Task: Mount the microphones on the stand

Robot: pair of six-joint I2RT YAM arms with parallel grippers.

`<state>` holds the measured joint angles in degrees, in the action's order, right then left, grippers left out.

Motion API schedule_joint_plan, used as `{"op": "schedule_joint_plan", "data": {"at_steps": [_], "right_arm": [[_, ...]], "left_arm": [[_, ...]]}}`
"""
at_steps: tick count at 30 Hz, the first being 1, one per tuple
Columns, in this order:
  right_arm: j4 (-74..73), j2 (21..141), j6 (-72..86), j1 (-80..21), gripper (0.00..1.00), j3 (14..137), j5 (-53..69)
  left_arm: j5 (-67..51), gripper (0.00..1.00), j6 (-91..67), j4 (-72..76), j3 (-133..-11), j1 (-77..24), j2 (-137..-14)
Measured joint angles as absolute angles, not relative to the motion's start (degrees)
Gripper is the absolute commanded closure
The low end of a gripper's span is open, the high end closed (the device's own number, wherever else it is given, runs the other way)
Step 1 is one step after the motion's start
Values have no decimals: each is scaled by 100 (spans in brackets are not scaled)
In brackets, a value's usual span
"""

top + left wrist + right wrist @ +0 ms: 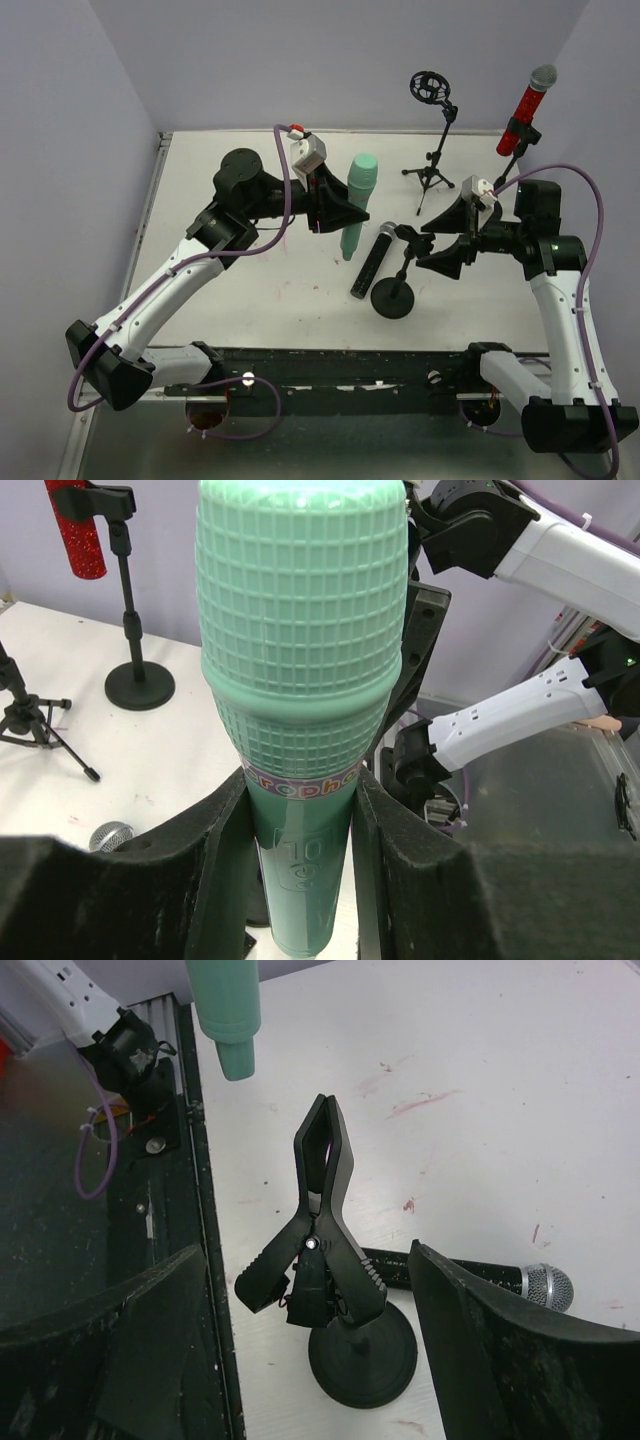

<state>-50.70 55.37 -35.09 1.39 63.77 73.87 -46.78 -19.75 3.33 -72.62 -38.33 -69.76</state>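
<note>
My left gripper is shut on the mint-green microphone and holds it upright above the table; in the left wrist view the gripper clamps its handle below the head. The black microphone with a silver head lies on the table beside a round-base stand. My right gripper is open, its jaws on either side of that stand's spring clip without touching it. The green microphone's tail hangs above and beyond the clip. The red microphone sits clipped in a stand at the back right.
A tripod stand with a ring-shaped shock mount stands at the back middle. The red microphone's stand base and the tripod's legs show in the left wrist view. A black rail borders the table's near edge.
</note>
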Motion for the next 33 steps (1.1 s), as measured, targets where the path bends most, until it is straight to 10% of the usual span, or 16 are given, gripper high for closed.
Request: {"op": "schedule_joint_plan", "data": {"at_steps": [13,33], "right_arm": [[-4930,5463,-3365,36,64,6217,7137],[-5251,5437,-4123,34,79,6241,7190]], "left_arm": [[-4685,100,-1986,338,-7303,-3846,-7000],[-4753,100,-1127,-657,-9273,-4473,-8729]]}}
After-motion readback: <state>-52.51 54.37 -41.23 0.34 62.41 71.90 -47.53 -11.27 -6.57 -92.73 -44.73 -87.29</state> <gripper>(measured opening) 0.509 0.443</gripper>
